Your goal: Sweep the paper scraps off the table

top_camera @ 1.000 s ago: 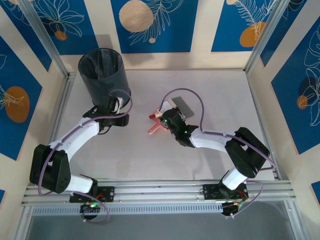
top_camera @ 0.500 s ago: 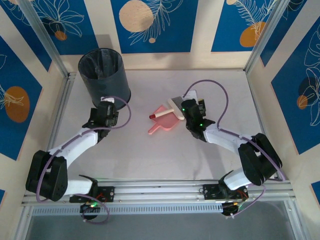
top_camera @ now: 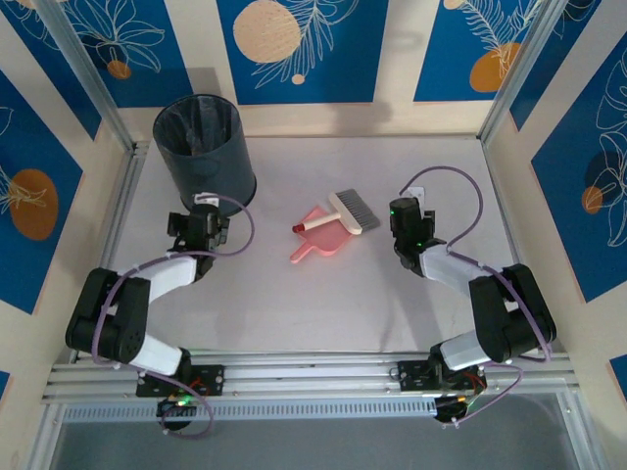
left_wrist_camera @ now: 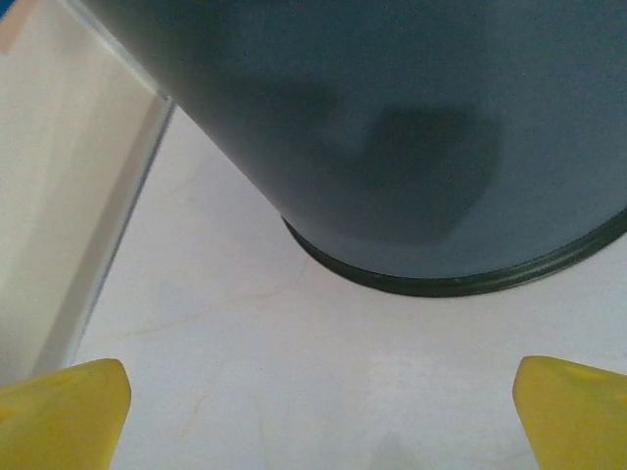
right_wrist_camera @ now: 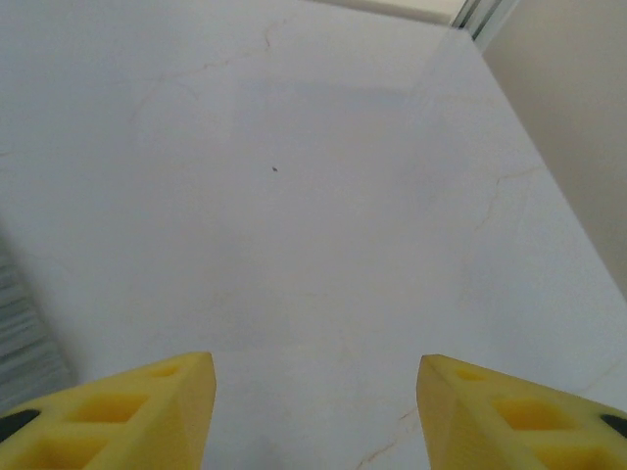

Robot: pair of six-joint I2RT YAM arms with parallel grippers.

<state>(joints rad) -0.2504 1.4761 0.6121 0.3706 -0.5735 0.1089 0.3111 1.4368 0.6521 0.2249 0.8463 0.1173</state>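
Top external: left gripper (top_camera: 199, 211) spread wide, right gripper (top_camera: 410, 206) half-spread, both empty over the table (top_camera: 294, 305).

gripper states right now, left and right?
Left gripper: open, empty, facing the dark bin.
Right gripper: open, empty, above the table.

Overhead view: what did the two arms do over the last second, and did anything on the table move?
The right gripper moved off the brush and away to the right; it is open and holds nothing. The brush lies across the pink dustpan. The left gripper drew back leftward from beside the bin and is open. The bin and the dustpan stayed where they were.
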